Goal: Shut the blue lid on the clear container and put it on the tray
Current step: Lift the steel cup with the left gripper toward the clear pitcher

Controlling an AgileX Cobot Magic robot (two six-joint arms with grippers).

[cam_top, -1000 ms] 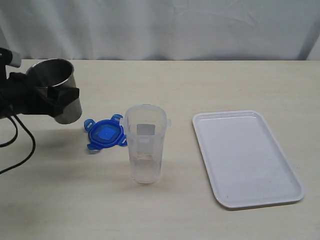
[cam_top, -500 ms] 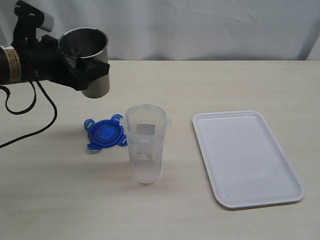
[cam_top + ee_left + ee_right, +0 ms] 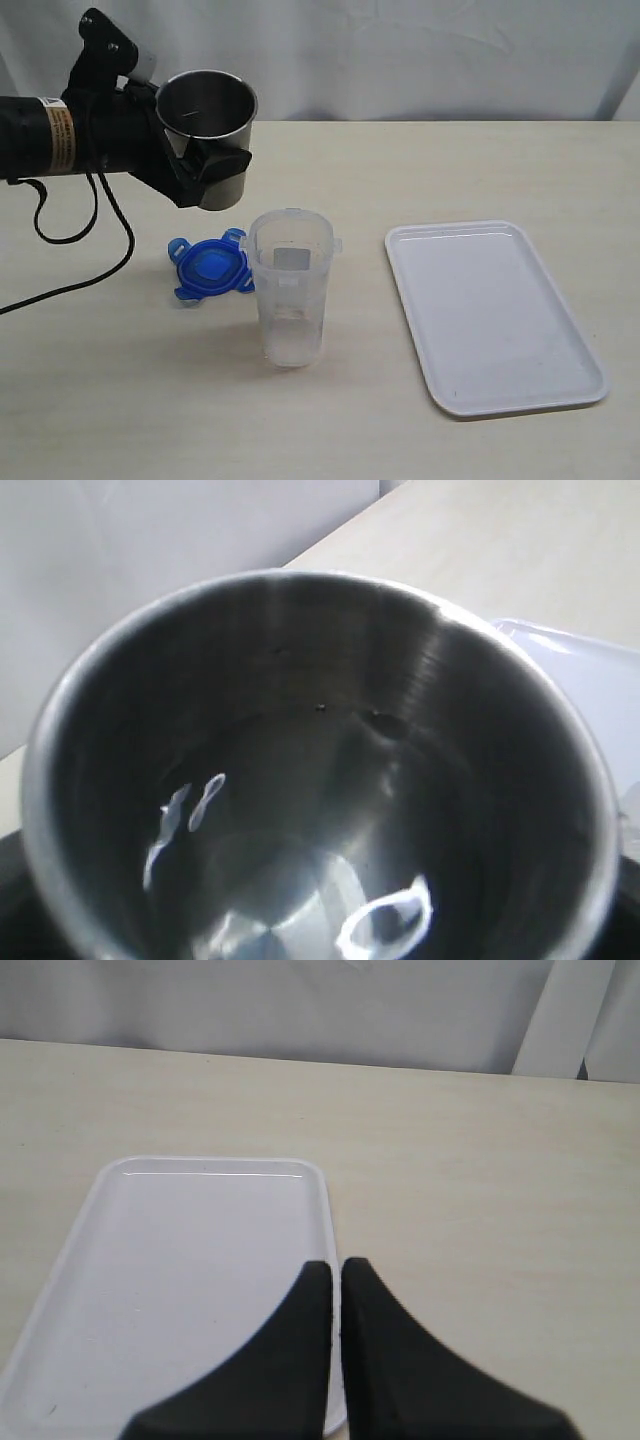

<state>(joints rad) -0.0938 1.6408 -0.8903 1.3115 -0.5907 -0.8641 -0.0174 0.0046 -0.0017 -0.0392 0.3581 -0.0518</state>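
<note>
The left arm has swung the steel cup [image 3: 205, 112] up and to the right over the past second, from low at the table's left edge to mid-air behind and to the left of the clear container [image 3: 290, 295]. The left gripper [image 3: 208, 168] clamps the cup by its wall. The clear container stands upright and uncovered on the table [image 3: 420, 170]. The blue lid [image 3: 206, 268] lies flat just left of it, partly behind it in the exterior view. The tray [image 3: 495, 320] lies apart on the right. The right gripper [image 3: 335, 1272], fingers pressed together on nothing, hovers back from the tray's near side.
</note>
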